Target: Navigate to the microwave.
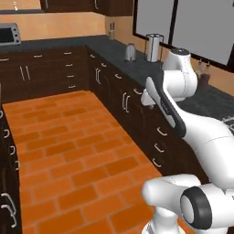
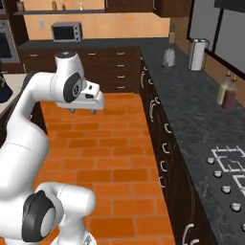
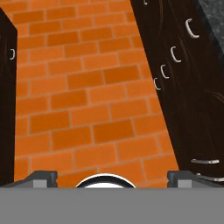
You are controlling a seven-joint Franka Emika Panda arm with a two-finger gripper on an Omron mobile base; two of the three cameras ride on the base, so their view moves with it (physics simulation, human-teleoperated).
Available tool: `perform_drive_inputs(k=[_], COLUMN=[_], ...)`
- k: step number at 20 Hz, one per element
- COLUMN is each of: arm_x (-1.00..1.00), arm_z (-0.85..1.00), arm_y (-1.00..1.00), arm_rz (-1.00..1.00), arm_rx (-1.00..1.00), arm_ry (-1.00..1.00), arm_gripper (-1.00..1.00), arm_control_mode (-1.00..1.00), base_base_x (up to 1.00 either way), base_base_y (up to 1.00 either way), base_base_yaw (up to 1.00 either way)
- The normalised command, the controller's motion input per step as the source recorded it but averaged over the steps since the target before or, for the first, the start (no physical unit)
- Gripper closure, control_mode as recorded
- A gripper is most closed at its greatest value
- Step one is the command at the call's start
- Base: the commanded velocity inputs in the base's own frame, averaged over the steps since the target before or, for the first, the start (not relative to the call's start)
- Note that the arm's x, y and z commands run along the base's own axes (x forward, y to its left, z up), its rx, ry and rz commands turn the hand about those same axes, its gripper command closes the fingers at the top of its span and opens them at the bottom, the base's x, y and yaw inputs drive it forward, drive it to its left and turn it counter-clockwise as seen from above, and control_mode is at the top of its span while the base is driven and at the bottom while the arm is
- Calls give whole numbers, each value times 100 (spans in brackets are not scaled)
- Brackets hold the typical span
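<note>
In the left base view, the white arm rises from the lower right and folds forward over an orange brick floor [image 1: 68, 146]. The gripper [image 1: 148, 101] hangs in front of the dark cabinets [image 1: 132, 100] that run under a dark speckled counter [image 1: 137, 59]; its fingers are too small here to judge. On that counter stand a small silver kettle [image 1: 130, 52] and a paper towel roll [image 1: 153, 47]. A small silver countertop box [image 1: 9, 34] sits at the far left on the back counter.

In the right base view, the gripper [image 2: 82, 111] points down above the floor, touching nothing and holding nothing. The silver box [image 2: 66, 31] stands on the back counter. At the far left edge a steel-framed built-in unit [image 2: 5, 40] shows in part; I cannot tell whether it is the microwave. Two bottles [image 2: 227, 93] stand on the right counter, near the stove burners [image 2: 229, 160].

In the hand view, the two dark fingertips [image 3: 41, 178] sit wide apart at the bottom corners, so the hand is open and empty, with brick floor below and cabinet handles [image 3: 175, 54] to the right.
</note>
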Motion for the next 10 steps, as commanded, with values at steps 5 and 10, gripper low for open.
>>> perform_drive_inputs(k=[5, 10], arm_x=[0, 0], arm_z=[0, 0], arm_y=[0, 0], arm_rz=[0, 0], arm_rx=[0, 0], arm_ry=[0, 0], arm_gripper=[-100, -100], arm_control_mode=[100, 100], base_base_x=[100, 100], base_base_y=[28, 26], base_base_yaw=[7, 2])
